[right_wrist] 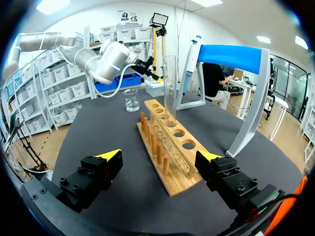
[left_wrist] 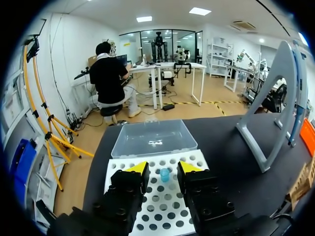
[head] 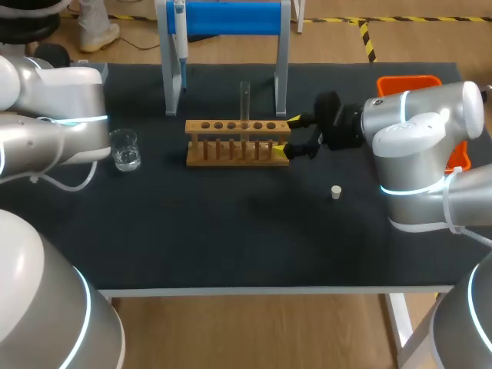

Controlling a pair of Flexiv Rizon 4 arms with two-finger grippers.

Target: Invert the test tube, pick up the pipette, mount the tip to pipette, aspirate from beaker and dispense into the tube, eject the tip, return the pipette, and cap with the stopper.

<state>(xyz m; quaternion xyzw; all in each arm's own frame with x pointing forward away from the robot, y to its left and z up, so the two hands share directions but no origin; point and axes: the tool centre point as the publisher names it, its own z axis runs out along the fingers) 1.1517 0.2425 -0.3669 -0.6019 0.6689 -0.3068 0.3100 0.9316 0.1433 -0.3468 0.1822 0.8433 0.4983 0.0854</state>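
Right gripper (head: 289,136) hangs spread and released, its yellow tips straddling one end of the light wooden tube rack (head: 234,142); the left gripper (left_wrist: 163,168) hovers only partly open over the white perforated tip box (left_wrist: 157,216).

Upright in a middle hole of the rack, the clear glass test tube (head: 245,100) stands well ahead of the right fingers. Reaching along the rack could catch a finger on its frame or pegs and drag the rack or tip the slender tube. On the black matte tabletop (head: 231,238), the blue-barred grey pipette stand (head: 231,17) crowds the space just behind the rack. The clear glass beaker (head: 124,149) and small white stopper (head: 336,192) sit well apart.
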